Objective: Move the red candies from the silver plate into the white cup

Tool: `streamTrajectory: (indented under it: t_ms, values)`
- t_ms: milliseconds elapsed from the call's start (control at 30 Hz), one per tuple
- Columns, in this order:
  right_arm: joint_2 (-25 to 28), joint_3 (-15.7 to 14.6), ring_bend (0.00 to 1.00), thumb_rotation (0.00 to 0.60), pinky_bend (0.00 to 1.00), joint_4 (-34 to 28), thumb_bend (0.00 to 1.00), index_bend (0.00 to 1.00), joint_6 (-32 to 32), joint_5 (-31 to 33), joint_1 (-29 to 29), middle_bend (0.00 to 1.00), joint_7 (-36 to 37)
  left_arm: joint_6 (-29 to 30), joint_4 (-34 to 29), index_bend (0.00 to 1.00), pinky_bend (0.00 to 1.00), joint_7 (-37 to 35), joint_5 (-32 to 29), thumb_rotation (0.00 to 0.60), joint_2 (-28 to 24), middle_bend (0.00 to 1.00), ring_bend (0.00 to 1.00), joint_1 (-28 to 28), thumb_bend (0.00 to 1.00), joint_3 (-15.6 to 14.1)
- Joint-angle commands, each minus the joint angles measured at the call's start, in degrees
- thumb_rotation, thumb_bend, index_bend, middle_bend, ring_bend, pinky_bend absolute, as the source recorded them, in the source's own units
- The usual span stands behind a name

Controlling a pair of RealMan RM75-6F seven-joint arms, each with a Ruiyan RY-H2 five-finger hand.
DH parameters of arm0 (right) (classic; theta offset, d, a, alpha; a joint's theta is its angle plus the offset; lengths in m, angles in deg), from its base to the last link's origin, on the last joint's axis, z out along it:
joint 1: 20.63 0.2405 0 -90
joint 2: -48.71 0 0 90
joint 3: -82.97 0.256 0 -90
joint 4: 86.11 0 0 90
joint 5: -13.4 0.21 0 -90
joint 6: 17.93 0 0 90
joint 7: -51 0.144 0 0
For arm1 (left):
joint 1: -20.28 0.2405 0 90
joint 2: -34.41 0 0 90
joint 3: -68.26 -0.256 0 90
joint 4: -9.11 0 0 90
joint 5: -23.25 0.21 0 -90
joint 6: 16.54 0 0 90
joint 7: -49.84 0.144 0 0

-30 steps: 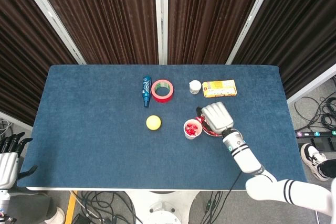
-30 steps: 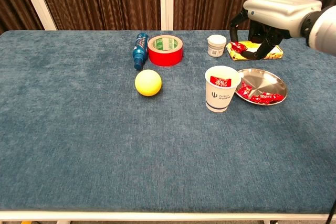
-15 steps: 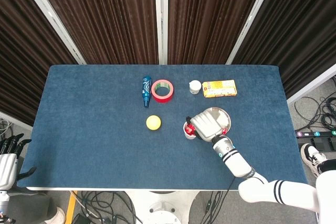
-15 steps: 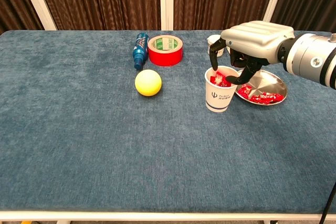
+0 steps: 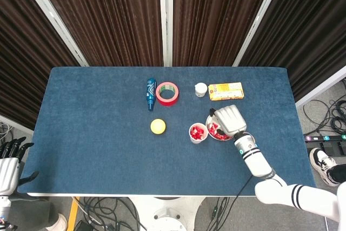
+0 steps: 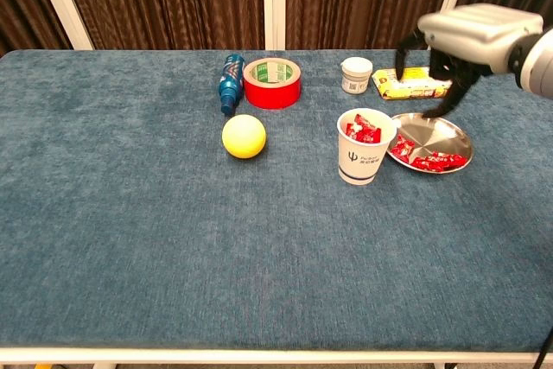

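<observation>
The white cup (image 6: pixel 362 160) (image 5: pixel 198 133) stands right of the table's middle with several red candies (image 6: pixel 361 132) inside. Just to its right lies the silver plate (image 6: pixel 448 130) (image 5: pixel 210 120), with more red candies (image 6: pixel 428 160) (image 5: pixel 214 132) along its near side. My right hand (image 6: pixel 465 37) (image 5: pixel 231 120) hovers over the far part of the plate, fingers apart and pointing down, with nothing in them. In the head view it covers only the far right part of the plate. My left hand (image 5: pixel 8 167) hangs off the table's near left corner, fingers apart and empty.
A yellow ball (image 6: pixel 244 136) lies left of the cup. Behind it are a red tape roll (image 6: pixel 272 82) and a blue bottle (image 6: pixel 230 82) on its side. A small white jar (image 6: pixel 356 75) and a yellow box (image 6: pixel 413 85) sit behind the plate.
My right hand carried a red candy from above the plate to the cup, left it there, and has moved back right over the plate, now empty. The left hand has not moved.
</observation>
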Motion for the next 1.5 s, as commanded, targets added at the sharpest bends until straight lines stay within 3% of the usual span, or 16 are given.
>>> streamTrajectory:
  t_ms: [33,367,633,900,1033,1267,1500]
  values:
    - [-3.57,-2.22,1.0,0.6,1.0,6.64,0.07,0.43,-3.52,1.45,0.42,1.0,-1.61,0.1,-0.19,0.29,0.13,0.18,0.1,0.6,-0.02,0.22,0.12,0.06,0.0,-0.08]
    - [-11.45,-2.97,1.0,0.6,1.0,18.26,0.11,0.45,-6.37,-1.35,1.49,1.0,0.23,-0.11,-0.64,0.29,0.13,0.69,-0.28,0.6,-0.38,0.22,0.12,0.12,0.0,-0.04]
    - [-14.53,-2.45,1.0,0.6,1.0,22.98,0.17,0.47,-8.07,-2.32,2.0,1.0,1.44,-0.42,-0.44,0.29,0.13,0.51,-0.54,0.6,-0.29,0.22,0.12,0.19,0.0,-0.14]
    - [-15.47,-1.49,1.0,0.6,1.0,24.86,0.36,0.58,-7.87,-2.11,1.68,1.0,1.24,-0.48,-0.1,0.29,0.13,0.21,-0.62,0.6,-0.24,0.22,0.12,0.26,0.0,-0.16]
    - [-12.92,0.01,1.0,0.6,1.0,21.49,0.38,0.6,-5.35,-2.65,0.96,1.0,2.2,-0.47,-0.05,0.29,0.13,0.12,-0.51,0.6,-0.23,0.22,0.12,0.2,0.0,-0.13]
    - [-3.72,3.13,1.0,0.6,1.0,5.49,0.38,0.6,1.19,-6.54,-0.62,1.0,4.96,-0.22,-0.35,0.29,0.13,0.29,-0.18,0.6,-0.51,0.22,0.12,0.02,0.0,0.06]
    - [-0.41,2.24,1.0,0.6,1.0,-4.05,0.36,0.58,0.2,-8.5,-0.28,1.0,4.52,-0.01,-0.76,0.29,0.13,0.58,0.03,0.6,-0.62,0.22,0.12,-0.11,0.0,0.18]
